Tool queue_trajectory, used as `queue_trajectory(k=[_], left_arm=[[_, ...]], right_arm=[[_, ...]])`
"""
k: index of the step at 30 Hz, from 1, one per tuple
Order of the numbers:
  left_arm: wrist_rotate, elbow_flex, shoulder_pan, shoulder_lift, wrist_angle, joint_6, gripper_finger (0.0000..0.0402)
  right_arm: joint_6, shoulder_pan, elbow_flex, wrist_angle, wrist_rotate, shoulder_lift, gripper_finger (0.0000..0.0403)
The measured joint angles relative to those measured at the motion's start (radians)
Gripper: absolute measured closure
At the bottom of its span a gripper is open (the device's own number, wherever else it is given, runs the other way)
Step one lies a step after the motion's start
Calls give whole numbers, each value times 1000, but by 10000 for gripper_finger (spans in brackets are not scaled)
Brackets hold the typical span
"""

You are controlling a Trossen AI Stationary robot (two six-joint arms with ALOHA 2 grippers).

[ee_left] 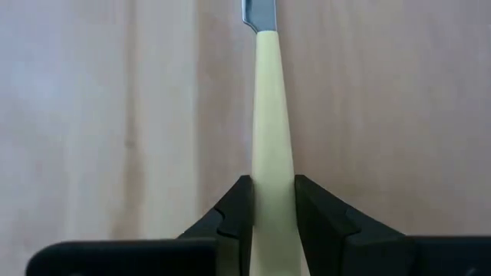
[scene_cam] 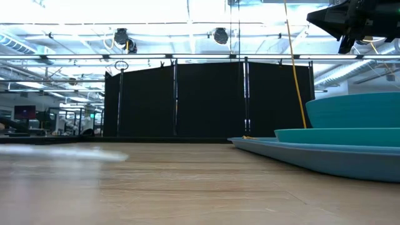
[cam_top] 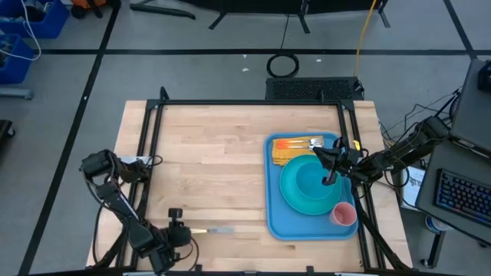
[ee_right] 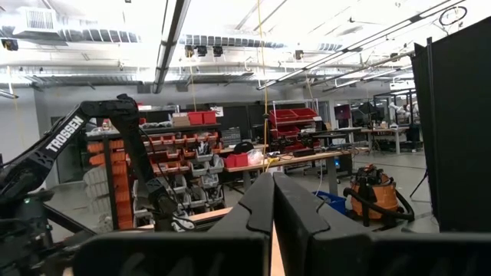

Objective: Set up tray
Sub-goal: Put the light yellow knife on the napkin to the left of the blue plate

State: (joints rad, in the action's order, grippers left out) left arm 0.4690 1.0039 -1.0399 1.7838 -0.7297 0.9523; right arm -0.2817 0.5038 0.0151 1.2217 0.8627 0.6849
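Tray (cam_top: pixel 273 218) lies on the right half of the table (cam_top: pixel 222 153), long side running front to back. On it: a round turquoise plate (cam_top: pixel 303 192) at centre, a yellow napkin (cam_top: pixel 288 149) with a fork (cam_top: pixel 311 142) at the far end, and a pink cup (cam_top: pixel 344 214) at the near right corner.

Right gripper (cam_top: pixel 330 181) hangs above the plate, raised clear of it as the low view shows; jaws pressed together, holding nothing.

Left gripper (ee_left: pixel 272 211) sits low at the table's near left edge. Its jaws are clamped on the cream handle of a knife (ee_left: pixel 270 123), which is held just above the wood with the blade pointing toward the tray. Knife and tray are well apart.
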Motion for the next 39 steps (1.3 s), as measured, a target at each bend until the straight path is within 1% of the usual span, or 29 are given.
queue_trajectory(k=[3, 7, 14, 18, 23, 28, 30, 35, 39], left_arm=[[57, 0, 3, -1, -61, 17, 323], [86, 0, 14, -1, -114, 21, 323], [100, 1, 37, -1, -139, 10, 322], [98, 1, 49, -1, -138, 19, 307], [60, 1, 61, -1, -136, 10, 305], [-46, 2, 68, -2, -133, -39, 320], [-55, 2, 69, -2, -136, -42, 320], [-50, 2, 69, -2, -137, -27, 294], [-141, 2, 69, -2, -140, -51, 268]], right_arm=[[0, 0, 0, 0, 0, 0, 403], [0, 0, 0, 0, 0, 0, 403], [0, 0, 0, 0, 0, 0, 403], [0, 0, 0, 0, 0, 0, 403], [0, 0, 0, 0, 0, 0, 403], [0, 0, 0, 0, 0, 0, 403], [0, 0, 0, 0, 0, 0, 403], [0, 0, 0, 0, 0, 0, 403], [0, 0, 0, 0, 0, 0, 403]])
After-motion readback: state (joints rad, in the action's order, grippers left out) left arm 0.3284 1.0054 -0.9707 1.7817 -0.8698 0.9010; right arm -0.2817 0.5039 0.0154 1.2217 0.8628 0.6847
